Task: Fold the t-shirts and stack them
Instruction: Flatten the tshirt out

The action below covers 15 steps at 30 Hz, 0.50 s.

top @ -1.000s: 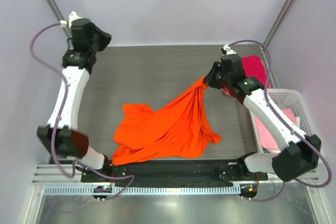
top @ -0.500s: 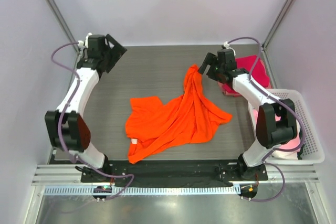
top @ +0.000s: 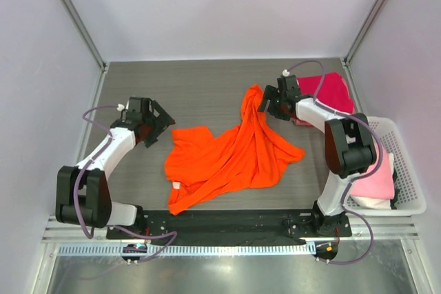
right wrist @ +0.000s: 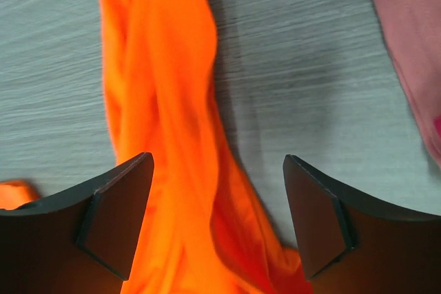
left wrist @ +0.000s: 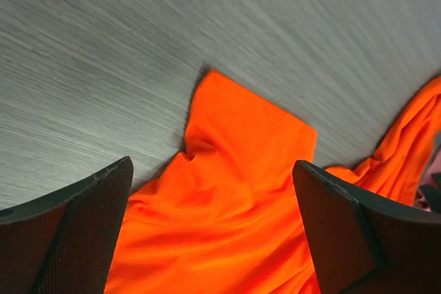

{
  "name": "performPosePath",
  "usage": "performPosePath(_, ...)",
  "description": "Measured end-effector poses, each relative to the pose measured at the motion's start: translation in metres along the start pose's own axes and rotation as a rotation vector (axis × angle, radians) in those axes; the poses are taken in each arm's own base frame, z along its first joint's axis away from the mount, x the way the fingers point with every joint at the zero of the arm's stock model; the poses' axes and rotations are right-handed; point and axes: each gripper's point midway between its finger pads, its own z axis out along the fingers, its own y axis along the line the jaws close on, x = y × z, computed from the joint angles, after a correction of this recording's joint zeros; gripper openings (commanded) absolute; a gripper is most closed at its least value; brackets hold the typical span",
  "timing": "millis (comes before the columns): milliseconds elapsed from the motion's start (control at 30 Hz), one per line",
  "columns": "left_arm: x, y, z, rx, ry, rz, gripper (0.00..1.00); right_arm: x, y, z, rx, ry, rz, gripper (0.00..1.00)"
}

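Orange t-shirt (top: 234, 156) lies crumpled mid-table (top: 200, 94), gripped by neither arm. L gripper (top: 162, 127) is just left of its sleeve, fingers (left wrist: 76, 232) wide apart, empty. R gripper (top: 264, 106) is at its far tip, fingers (right wrist: 114, 218) spread, holding nothing. White tag (top: 177, 185) at its near-left hem, unreadable. To its right: pink t-shirts (top: 375, 184) in basket (top: 406, 135); far-right, magenta t-shirt (top: 324, 91).

A white lattice basket (top: 411, 173) stood at the right edge, beside the grey wood-grain tabletop (top: 200, 91) filling the centre.
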Motion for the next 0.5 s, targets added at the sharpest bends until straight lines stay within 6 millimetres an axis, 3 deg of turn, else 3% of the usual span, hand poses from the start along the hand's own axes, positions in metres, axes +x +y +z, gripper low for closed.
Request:
performPosePath(167,0.018,0.000,0.015,0.009,0.043,0.030,0.97,0.000,-0.005,0.035,0.046,0.020,-0.018,0.84)
performPosePath(300,0.027,-0.003,0.024,0.033,0.053,0.047,0.90,-0.023,0.001,0.061,0.061,-0.022,-0.036,0.82)
performPosePath(333,0.030,-0.002,0.027,0.035,0.058,0.049,0.87,-0.037,0.007,0.065,0.054,-0.053,-0.044,0.82)
performPosePath(400,0.036,0.004,0.034,0.030,0.072,0.050,0.84,-0.042,0.005,0.083,0.071,-0.060,-0.054,0.80)
performPosePath(500,0.045,0.012,0.044,0.012,0.099,0.049,0.82,-0.061,0.008,0.099,0.084,-0.108,-0.072,0.68)
